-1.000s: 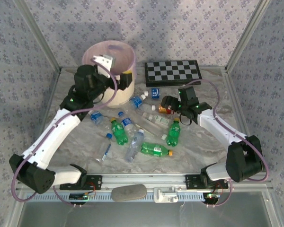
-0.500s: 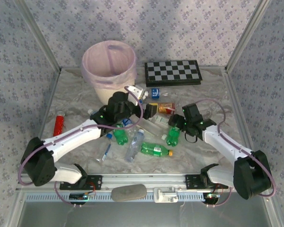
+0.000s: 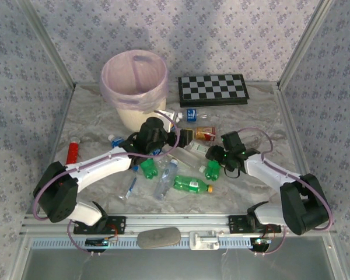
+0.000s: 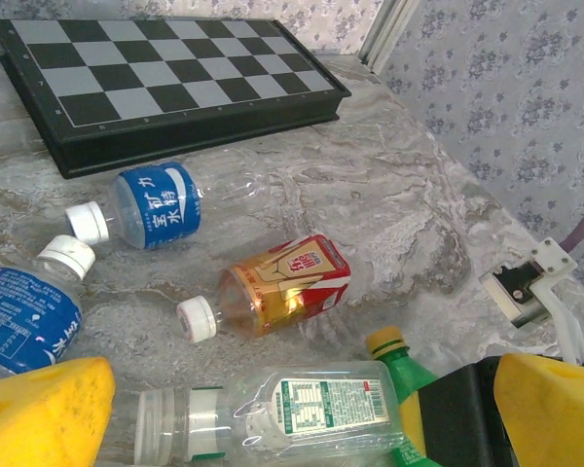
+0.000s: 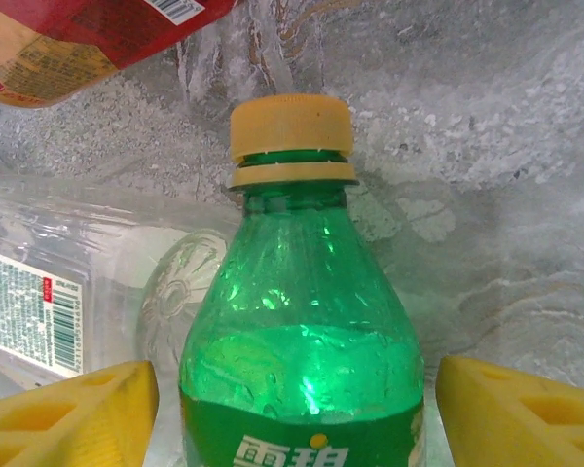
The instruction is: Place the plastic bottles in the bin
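- the green bottle (image 5: 302, 370) lies on the marble table (image 3: 262, 116) at centre right of the top view. its yellow cap points away from the wrist camera, so its body sits square to the fingers.
- the right gripper (image 5: 297, 413) straddles the bottle's shoulder, a yellow pad on either side with a sliver of gap each way. it is spread and not yet pinching, likely lined up to grip.
- the right arm reaches in low from the lower right, bent toward the scatter.
- the left gripper (image 4: 292, 418) hangs spread wide over a clear bottle with a green-and-white label (image 4: 316, 401) and holds nothing. its arm stretches from lower left to centre.
- the bin (image 3: 141, 114) stands at upper left, well apart from the green bottle.
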{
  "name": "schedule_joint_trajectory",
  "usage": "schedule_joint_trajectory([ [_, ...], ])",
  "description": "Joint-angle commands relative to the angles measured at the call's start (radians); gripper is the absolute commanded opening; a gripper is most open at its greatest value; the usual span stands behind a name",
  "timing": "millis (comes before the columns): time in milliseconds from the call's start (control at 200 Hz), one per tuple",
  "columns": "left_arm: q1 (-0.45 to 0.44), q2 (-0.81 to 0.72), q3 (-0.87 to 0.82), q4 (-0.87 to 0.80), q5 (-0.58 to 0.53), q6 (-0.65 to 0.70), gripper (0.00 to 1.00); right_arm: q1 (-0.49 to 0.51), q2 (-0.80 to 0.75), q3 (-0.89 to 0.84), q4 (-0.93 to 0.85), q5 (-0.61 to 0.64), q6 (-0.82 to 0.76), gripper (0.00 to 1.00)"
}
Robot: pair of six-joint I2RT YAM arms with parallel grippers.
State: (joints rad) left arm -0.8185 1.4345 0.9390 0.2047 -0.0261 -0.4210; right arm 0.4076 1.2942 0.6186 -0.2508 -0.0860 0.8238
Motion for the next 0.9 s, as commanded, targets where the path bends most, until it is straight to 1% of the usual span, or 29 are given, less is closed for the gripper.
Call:
schedule_joint_trajectory([
  [0,0.003,0.000,0.008,-0.015,-0.035,-0.006,1.00,0.006,0.030,-0.011,0.022,-0.001,0.020,0.75],
  [165,0.005,-0.002,0.004,-0.028,-0.044,-0.009,1.00,0.006,0.066,-0.019,0.040,-0.001,0.029,0.70],
  [330,0.006,-0.007,0.002,-0.028,-0.058,-0.009,1.00,0.007,0.071,-0.019,0.043,0.002,0.026,0.62],
  [420,0.008,-0.008,-0.002,-0.025,-0.060,-0.008,1.00,0.006,0.056,-0.019,0.035,0.009,0.023,0.59],
  [595,0.012,-0.014,-0.006,-0.018,-0.049,-0.018,1.00,-0.001,-0.025,0.016,-0.025,0.042,-0.007,0.56],
  [710,0.031,-0.020,-0.009,0.001,-0.005,-0.038,1.00,-0.020,-0.086,0.070,-0.051,0.051,-0.044,0.55],
  [795,0.051,-0.016,-0.016,0.033,0.060,-0.072,1.00,-0.038,-0.111,0.130,-0.041,0.021,-0.075,0.54],
  [894,0.067,-0.014,-0.025,0.078,0.140,-0.094,1.00,-0.051,-0.105,0.229,-0.041,-0.012,-0.124,0.54],
])
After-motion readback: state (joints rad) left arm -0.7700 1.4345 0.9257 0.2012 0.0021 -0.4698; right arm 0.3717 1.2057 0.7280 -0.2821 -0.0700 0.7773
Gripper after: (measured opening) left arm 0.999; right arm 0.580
